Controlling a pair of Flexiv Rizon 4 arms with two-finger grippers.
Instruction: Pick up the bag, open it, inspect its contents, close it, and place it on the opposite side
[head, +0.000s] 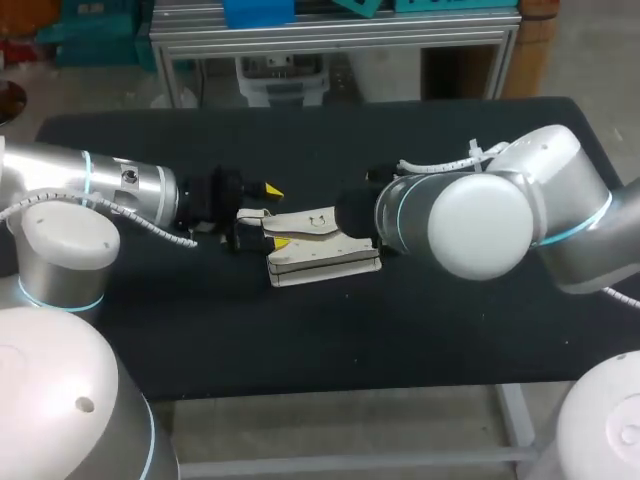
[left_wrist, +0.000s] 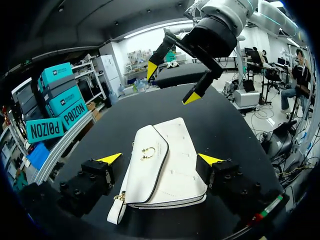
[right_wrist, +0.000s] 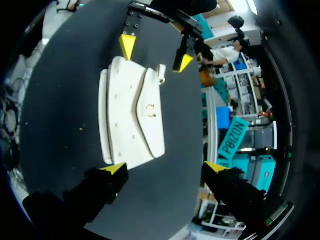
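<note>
- White bag (head: 322, 262) lies flat, shut, mid-tabletop (head: 300, 340).
- Left hand (left_wrist: 159, 160), 9 o'clock, spread astride it, likely to grasp.
- Right hand (right_wrist: 165, 169), 3 o'clock, spread too.

Your head camera looks down from above and behind onto the flat white leather flap bag (head: 322, 255). Both wrist cameras face that bag closely from opposite ends, so all three share it.

bag (head: 330, 262): 1 | left hand (head: 277, 215): 1 | right hand (left_wrist: 172, 84): 1 | table (head: 300, 340): 1
</note>
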